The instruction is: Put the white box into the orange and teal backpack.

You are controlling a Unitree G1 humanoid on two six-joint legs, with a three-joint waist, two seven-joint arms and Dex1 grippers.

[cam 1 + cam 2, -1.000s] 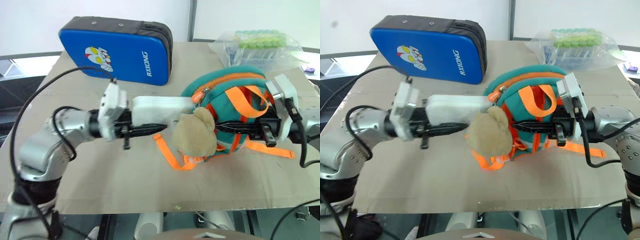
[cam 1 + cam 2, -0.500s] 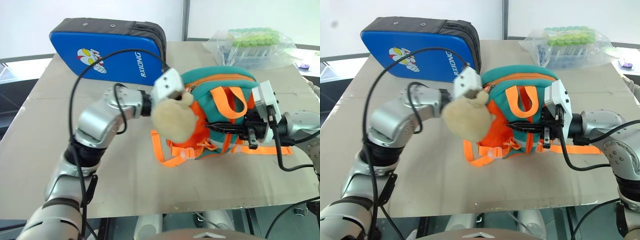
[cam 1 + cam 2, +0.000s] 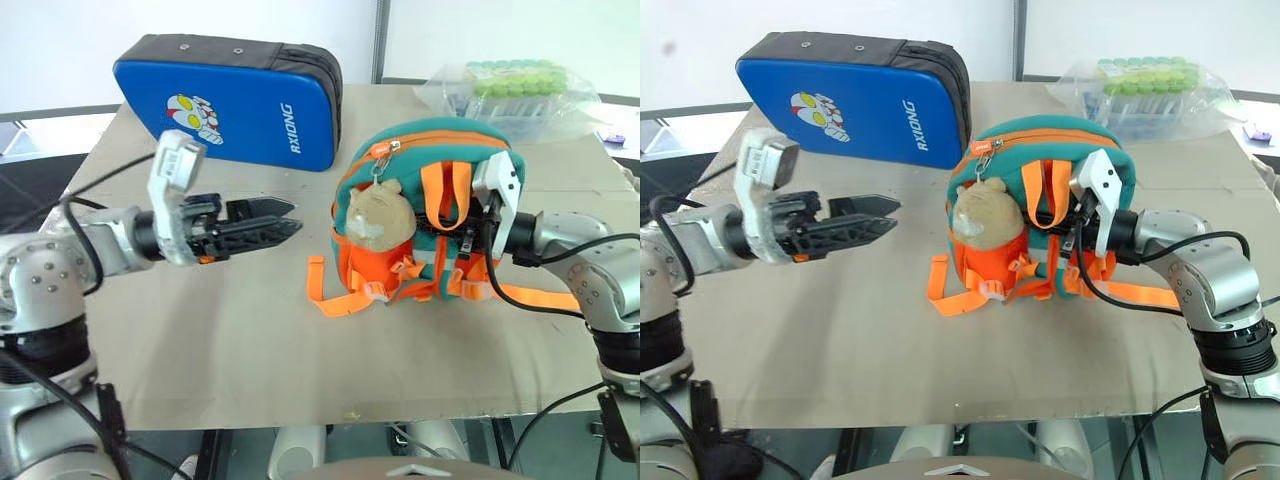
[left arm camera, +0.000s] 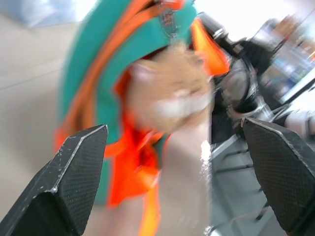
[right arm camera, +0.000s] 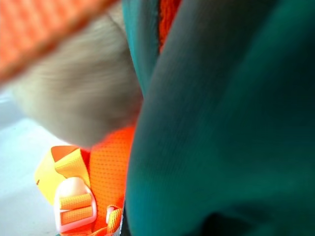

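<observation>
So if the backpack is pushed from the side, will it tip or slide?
The backpack stands upright on a narrow base, so it would probably tip. Its fabric looks soft, so it may sag first. The plush toy hanging from its zipper would likely swing.

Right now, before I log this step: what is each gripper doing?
Left gripper: open, empty.
Right gripper: shut, against the orange and teal backpack.

Bare table [image 3: 230, 330] btwn left claw [image 3: 285, 222] & backpack [image 3: 400, 170].

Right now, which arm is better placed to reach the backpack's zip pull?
Left. The left gripper is open, empty, pointing at the zip pull; the right gripper is shut on the backpack's far side.
</observation>
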